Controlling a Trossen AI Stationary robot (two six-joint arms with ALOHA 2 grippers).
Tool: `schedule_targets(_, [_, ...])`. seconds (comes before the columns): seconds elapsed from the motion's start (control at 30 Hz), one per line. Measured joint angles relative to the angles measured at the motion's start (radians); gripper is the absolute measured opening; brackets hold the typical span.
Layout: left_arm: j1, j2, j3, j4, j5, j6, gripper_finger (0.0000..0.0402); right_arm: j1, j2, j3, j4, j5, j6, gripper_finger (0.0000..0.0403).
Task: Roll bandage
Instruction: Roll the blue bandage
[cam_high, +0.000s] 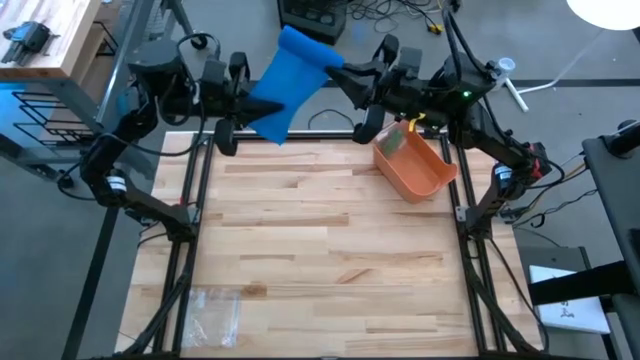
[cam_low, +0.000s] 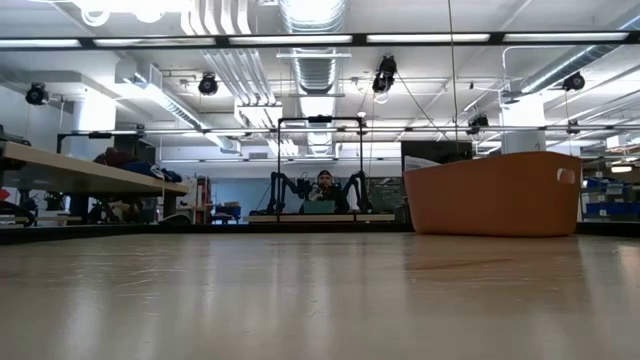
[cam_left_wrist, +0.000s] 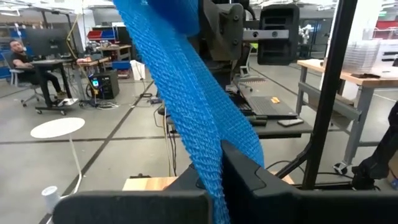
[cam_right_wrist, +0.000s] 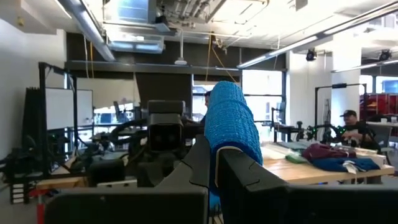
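A blue mesh bandage (cam_high: 288, 82) hangs in the air over the table's far edge, stretched between my two grippers. My left gripper (cam_high: 250, 104) is shut on its lower, flat end. My right gripper (cam_high: 338, 72) is shut on its upper end, which is wound into a roll (cam_right_wrist: 229, 121). In the left wrist view the band (cam_left_wrist: 186, 106) slants from my left gripper (cam_left_wrist: 214, 163) to the right gripper. The right wrist view shows the roll standing up between the fingers of my right gripper (cam_right_wrist: 214, 158). The low view shows neither gripper nor the bandage. My left gripper pinches the flat band (cam_left_wrist: 217, 180) between its two fingers, coming at it level from the table's left side. The band runs up from the fingers toward the other gripper, lifted clear of the table. My right gripper pinches the rolled end near its lower part (cam_right_wrist: 217, 152) between its two fingers, coming level from the table's right side. The roll stands upright above the fingers, clear of the table.
An orange bin (cam_high: 415, 165) stands at the table's far right, also showing in the low view (cam_low: 495, 195). A clear plastic bag (cam_high: 215, 310) lies near the front left corner. The wooden tabletop (cam_high: 320, 250) lies between them. People sit at desks in the room beyond.
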Motion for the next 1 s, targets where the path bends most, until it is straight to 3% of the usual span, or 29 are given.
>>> schedule_targets(0.17, [0.000, 0.012, 0.000, 0.000, 0.000, -0.011, 0.0017, 0.000, 0.000, 0.000, 0.000, 0.000, -0.002, 0.0003])
schedule_targets(0.67, [0.007, 0.053, -0.001, 0.016, -0.002, 0.001, 0.0134, 0.000, -0.003, 0.000, -0.042, -0.024, 0.024, 0.0003])
schedule_targets(0.83, [0.012, 0.057, -0.001, 0.004, -0.008, 0.016, 0.0135, 0.001, -0.008, 0.000, -0.043, -0.063, 0.055, 0.0003])
schedule_targets(1.0, [0.013, 0.059, -0.012, -0.004, -0.009, 0.027, 0.0091, 0.003, -0.009, 0.001, -0.044, -0.112, 0.075, 0.0003])
